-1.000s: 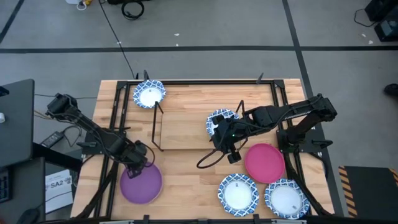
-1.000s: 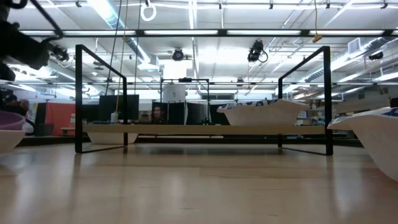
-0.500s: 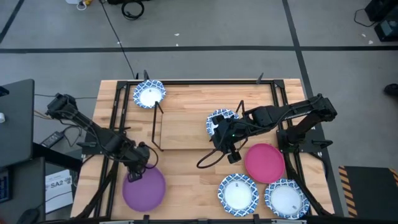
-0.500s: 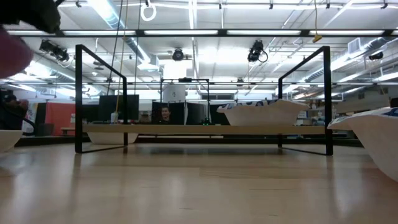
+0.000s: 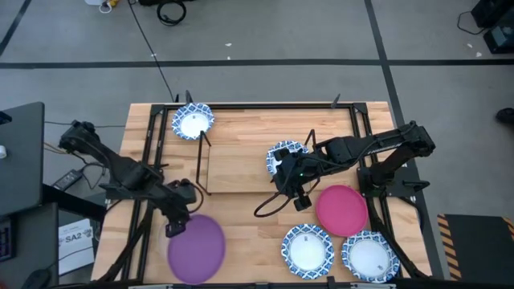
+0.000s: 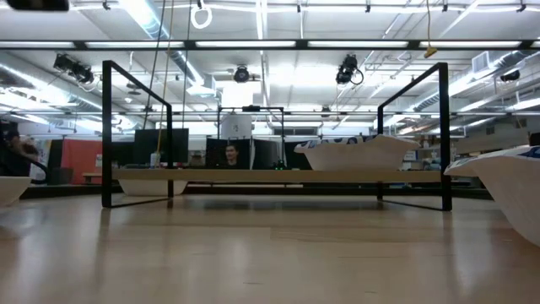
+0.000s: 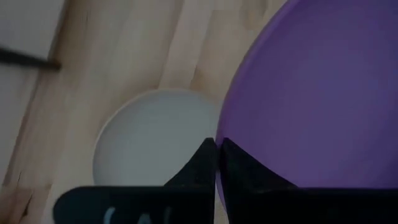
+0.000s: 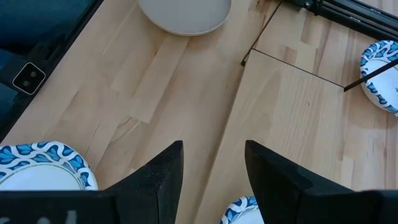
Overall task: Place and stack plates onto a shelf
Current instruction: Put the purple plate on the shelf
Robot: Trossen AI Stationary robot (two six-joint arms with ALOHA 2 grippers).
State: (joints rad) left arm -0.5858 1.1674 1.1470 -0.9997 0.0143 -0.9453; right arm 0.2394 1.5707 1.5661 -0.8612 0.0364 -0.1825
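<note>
Left gripper (image 5: pixel 176 227) near the front-left part of the light wooden table (image 5: pixel 241 233), fingers (image 7: pixel 205 163) pressed together on the rim of the plain round purple plate (image 5: pixel 196 247), pinching it. Purple plate tilted, raised off the table, filling much of the left wrist view (image 7: pixel 317 93). Under and beside it in that view, a plain round beige plate (image 7: pixel 152 140) lying flat on the table.

Right gripper (image 5: pixel 279 171) above the right end of the low black-rod shelf with a light wooden board (image 5: pixel 237 168), fingers (image 8: pixel 165 171) spread apart, holding nothing. Just beside it, a round blue-and-white patterned plate with a white centre (image 5: pixel 287 152) resting on the shelf's right end; in the low view, seen side-on as a pale plate on the board (image 6: pixel 354 154).

Second blue-and-white patterned plate (image 5: pixel 193 121) at the back-left of the table, close to the shelf's far left corner. Plain round magenta plate (image 5: pixel 341 210) flat on the table, right of centre. Two more blue-and-white plates at the front right, one (image 5: pixel 306 249) just beside the other (image 5: pixel 370 257), both near the magenta plate.

Low view: shelf's black rod frame (image 6: pixel 135 135) standing upright on the table, room beyond with a person (image 6: pixel 224 154) far off behind the board.
</note>
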